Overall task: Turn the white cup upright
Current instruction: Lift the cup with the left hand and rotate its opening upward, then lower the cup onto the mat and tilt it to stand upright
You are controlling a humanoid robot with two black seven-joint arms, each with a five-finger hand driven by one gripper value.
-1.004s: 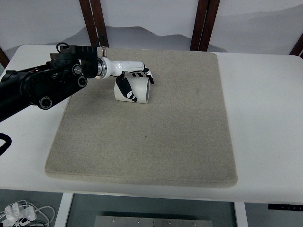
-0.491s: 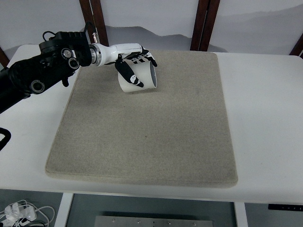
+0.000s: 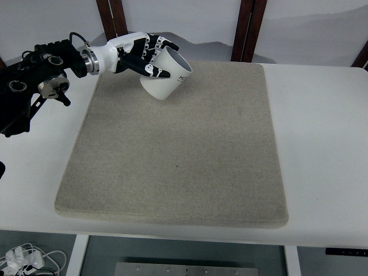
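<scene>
The white cup is held in the air above the far left part of the grey mat. It is tilted, its open mouth turned up and to the right, its base low and to the left. My left hand is shut on the cup, black-tipped fingers wrapped over its upper side. The left arm comes in from the left edge. The right arm does not show.
The mat lies on a white table. Two dark wooden posts stand behind the table's far edge. Cables lie on the floor at the bottom left.
My left hand has lifted the cup off the mat and turned it from lying on its side toward upright. The arm has swung up and toward the far left.
</scene>
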